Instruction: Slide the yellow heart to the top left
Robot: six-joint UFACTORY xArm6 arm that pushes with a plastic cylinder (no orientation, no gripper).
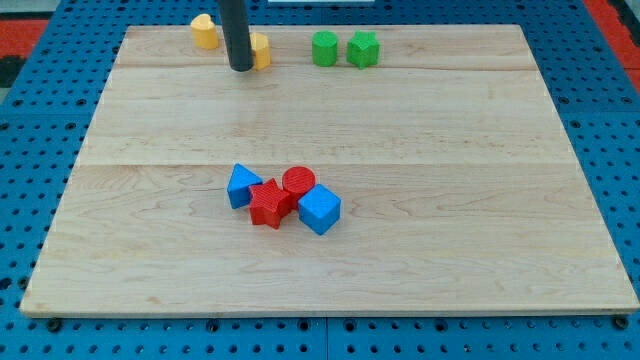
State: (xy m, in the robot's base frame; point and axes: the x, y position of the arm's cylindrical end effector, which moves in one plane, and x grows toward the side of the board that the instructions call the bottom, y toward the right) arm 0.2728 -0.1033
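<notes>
The yellow block just right of the heart, near the frame's top edge left of centre, is being touched on its left by my tip (241, 68); no pincer is fitted. Pushed from this side, it would be driven rightward toward the green blocks (343, 48).

The rod's tip (241, 68) touches a yellow block (259, 50) at the board's top. Another yellow block (204, 31) sits just left.

No legible text, labels or numbers anywhere.
</notes>
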